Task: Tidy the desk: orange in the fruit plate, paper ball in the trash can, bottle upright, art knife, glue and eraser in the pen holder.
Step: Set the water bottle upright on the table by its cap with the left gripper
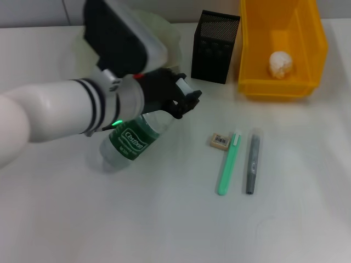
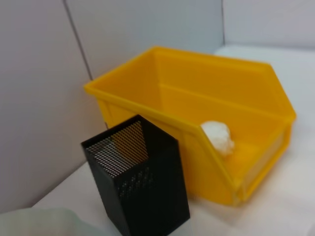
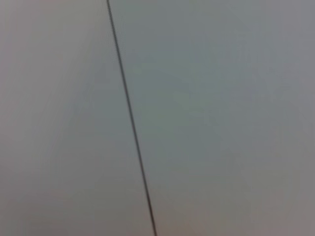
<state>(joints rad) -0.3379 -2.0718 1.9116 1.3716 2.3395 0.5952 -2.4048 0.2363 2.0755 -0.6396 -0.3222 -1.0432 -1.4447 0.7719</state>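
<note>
We see a lab-style test setup: a plain white table (image 1: pixel 307 219) against bare grey wall panels (image 2: pixel 39 98), with a robot arm (image 1: pixel 49 118) reaching over it.

The clear plastic water bottle with a dark green label (image 1: pixel 130 140) is tilted, its neck clamped between the jaws of the black left gripper (image 1: pixel 178 97) and its base on the white flat desk (image 1: pixel 164 219) below them. Beyond the jaws stands the black square wire-mesh pen holder (image 1: pixel 215 46); beside it, the bright yellow rectangular plastic trash can (image 1: pixel 252 66) holds the white crumpled paper ball (image 1: pixel 280 64). The tiny beige rectangular eraser (image 1: pixel 219 141) lies flat on the desk, apart from the jaws. The translucent pale-green fruit plate (image 1: pixel 170 38) sits behind them, mostly hidden.
</note>
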